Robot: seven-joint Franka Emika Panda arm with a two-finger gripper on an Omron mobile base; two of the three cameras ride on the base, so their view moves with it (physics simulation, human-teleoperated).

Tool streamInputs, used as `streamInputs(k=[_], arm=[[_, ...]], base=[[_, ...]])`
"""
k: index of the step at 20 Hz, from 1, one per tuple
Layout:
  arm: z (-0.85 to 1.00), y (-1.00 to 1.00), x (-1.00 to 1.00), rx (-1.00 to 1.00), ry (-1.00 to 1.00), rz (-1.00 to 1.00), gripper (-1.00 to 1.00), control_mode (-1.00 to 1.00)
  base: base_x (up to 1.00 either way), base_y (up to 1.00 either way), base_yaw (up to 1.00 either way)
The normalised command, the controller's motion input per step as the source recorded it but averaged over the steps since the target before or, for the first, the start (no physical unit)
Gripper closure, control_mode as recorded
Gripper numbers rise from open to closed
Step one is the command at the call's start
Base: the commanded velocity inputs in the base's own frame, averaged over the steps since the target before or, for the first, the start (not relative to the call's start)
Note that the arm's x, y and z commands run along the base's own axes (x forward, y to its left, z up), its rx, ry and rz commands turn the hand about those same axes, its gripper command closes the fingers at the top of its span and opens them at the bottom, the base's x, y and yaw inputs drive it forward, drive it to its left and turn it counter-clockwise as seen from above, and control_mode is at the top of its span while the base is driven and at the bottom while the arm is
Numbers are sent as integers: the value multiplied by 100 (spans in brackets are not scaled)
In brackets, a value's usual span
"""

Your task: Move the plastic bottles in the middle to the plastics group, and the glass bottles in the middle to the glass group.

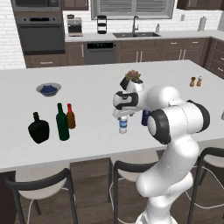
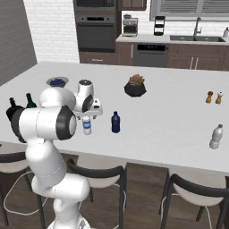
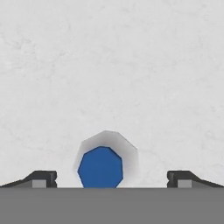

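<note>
White marble bench (image 1: 87, 131) spreads under me, and my claw (image 3: 112, 183) hangs straight above the clear bottle (image 1: 123, 125), its fingers spread wide with nothing between them yet; in the hand view the bottle's top sits between the 2 tips, a little off centre, so I judge I am lining up to drop over it. That bottle stands upright in the middle, with the blue bottle (image 2: 115, 122) upright just beside it. Both are plastic and likely belong with the lone plastic bottle (image 2: 216, 137) standing well apart near the bench's right end. On the left, the green bottle (image 1: 62, 122) stands between the black flask (image 1: 39, 128) and the amber bottle (image 1: 70, 116), close by both, so the glass looks sorted already. Lowering squarely matters, since a narrow upright bottle may tip if 1 finger nudges it.
</note>
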Motion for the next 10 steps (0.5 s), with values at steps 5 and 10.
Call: streamInputs(k=[5,10], arm=[[0,3,0,0,-2,0,-100,-100],[-1,7,0,0,-1,0,-100,-100]], base=[[0,0,0],[0,0,0]])
